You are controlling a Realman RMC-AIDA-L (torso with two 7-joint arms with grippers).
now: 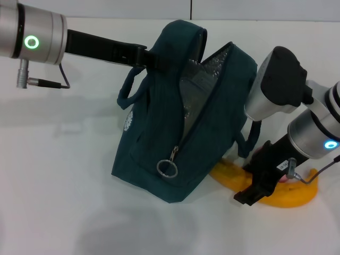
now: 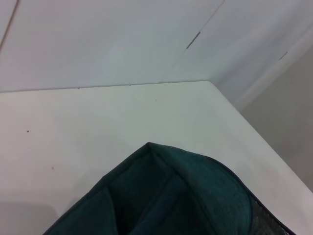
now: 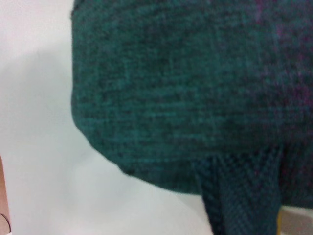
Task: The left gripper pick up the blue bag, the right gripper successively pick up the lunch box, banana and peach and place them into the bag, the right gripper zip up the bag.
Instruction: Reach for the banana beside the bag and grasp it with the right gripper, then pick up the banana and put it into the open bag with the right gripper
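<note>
The blue bag point(image 1: 159, 138) stands tilted on the white table, its top unzipped and its silver lining point(image 1: 199, 79) showing. A ring zip pull point(image 1: 167, 168) hangs low on its front. My left gripper point(image 1: 144, 56) holds the bag's upper left edge by the handle, shut on the fabric. The left wrist view shows the bag's top point(image 2: 171, 200). The yellow banana point(image 1: 295, 197) lies on the table beside the bag's right side. My right gripper point(image 1: 249, 194) sits low over the banana, close to the bag's side point(image 3: 186, 98). The lunch box is hidden, and the peach is partly hidden.
The bag's right handle strap point(image 1: 245, 139) hangs between the bag and my right arm, and it also shows close up as a strap point(image 3: 239, 196). White table point(image 1: 58, 202) stretches to the left and front. The table's far corner point(image 2: 208, 83) meets a white wall.
</note>
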